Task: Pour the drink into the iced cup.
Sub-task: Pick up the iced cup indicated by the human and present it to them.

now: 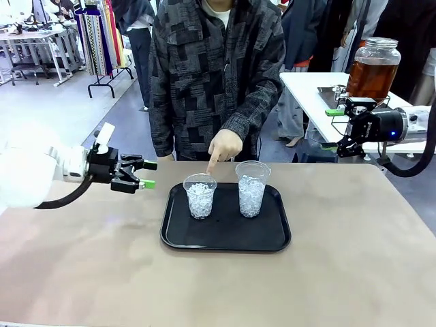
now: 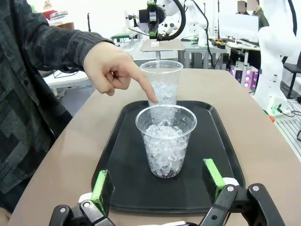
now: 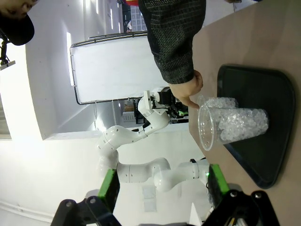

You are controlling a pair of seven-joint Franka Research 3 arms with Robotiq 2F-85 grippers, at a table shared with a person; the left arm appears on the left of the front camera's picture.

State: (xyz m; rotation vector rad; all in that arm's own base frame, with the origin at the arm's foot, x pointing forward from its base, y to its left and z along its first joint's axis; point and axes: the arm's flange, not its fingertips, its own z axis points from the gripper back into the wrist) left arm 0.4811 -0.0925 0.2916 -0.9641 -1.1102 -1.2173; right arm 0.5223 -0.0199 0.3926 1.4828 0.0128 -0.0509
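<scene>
Here the amber drink (image 1: 371,80), in a lidded glass jar (image 1: 379,49), stands upper right of the frame, near the open right hand (image 1: 338,129); the open left hand (image 1: 148,174) hovers beside the tray (image 1: 225,236) of iced cups (image 1: 200,197).

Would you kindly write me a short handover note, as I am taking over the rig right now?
Left gripper: open, empty, left of the tray.
Right gripper: open, empty, near the dispenser jar of drink on the side table.
Shorter cup and taller cup, both iced, stand on the tray; the person's hand points at the shorter one.
Done: nothing poured.
Left: pour the drink.
</scene>
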